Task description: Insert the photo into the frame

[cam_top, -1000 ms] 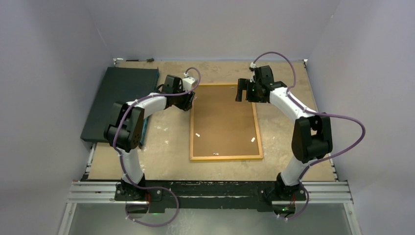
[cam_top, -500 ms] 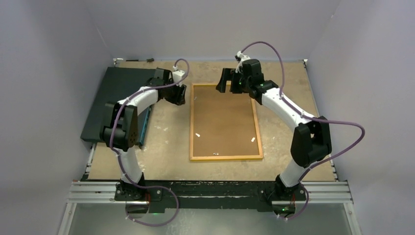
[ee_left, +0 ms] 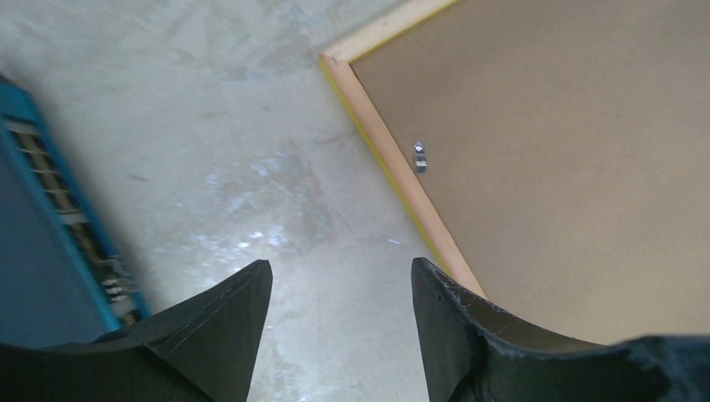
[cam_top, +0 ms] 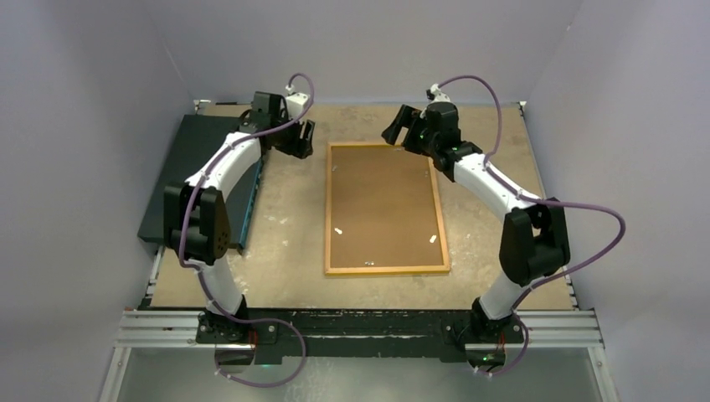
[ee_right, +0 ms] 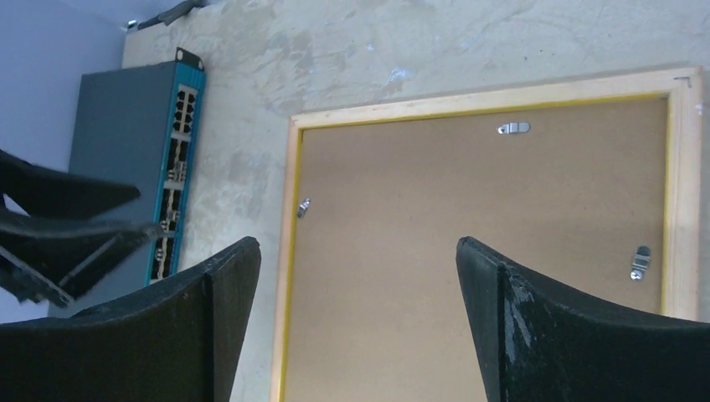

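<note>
Scuffed tabletop [cam_top: 285, 234], grey walls [cam_top: 377, 50]: the frame [cam_top: 385, 270] lies back-up mid-picture, brown backing board [cam_top: 383, 205] seated inside. I can't see the photo, so it may already be underneath. Left gripper [ee_left: 339, 276] and right gripper [ee_right: 356, 247] hover near its upper corners, jaws apart, empty.

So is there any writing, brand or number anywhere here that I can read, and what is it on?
No text can be read in any view.
On the frame and its brown backing board: no print, only small metal clips.
On the dark slab: the blue strip of sockets may carry tiny marks, too small and blurred to read.
</note>
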You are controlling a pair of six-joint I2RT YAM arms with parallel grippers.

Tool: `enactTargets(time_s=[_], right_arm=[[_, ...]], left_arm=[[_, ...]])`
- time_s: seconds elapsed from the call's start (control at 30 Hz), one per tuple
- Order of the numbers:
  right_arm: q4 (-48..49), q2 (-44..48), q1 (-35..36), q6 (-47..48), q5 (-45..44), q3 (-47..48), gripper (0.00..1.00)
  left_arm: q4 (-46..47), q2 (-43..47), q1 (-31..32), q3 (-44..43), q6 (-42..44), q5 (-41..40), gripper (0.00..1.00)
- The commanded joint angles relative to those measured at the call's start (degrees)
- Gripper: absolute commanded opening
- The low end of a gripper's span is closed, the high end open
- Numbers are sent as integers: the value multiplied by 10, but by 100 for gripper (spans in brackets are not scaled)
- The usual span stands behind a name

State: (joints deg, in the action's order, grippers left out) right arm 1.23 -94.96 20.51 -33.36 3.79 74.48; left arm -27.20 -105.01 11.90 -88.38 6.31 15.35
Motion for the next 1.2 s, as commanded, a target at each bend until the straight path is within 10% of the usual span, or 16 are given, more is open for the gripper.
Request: enactTargets(time_s=[0.0,0.33,1.17], right_arm=[[82,-32,26,-32,34,-8,85],[170,-178,73,-117,95,30,70],[175,-307,121,-189,105,116,54]], left_arm=[[34,-31,7,47,-57,62,58],[127,-88,26,106,-139,138,17],[154,-109,27,137,-143,157,5]])
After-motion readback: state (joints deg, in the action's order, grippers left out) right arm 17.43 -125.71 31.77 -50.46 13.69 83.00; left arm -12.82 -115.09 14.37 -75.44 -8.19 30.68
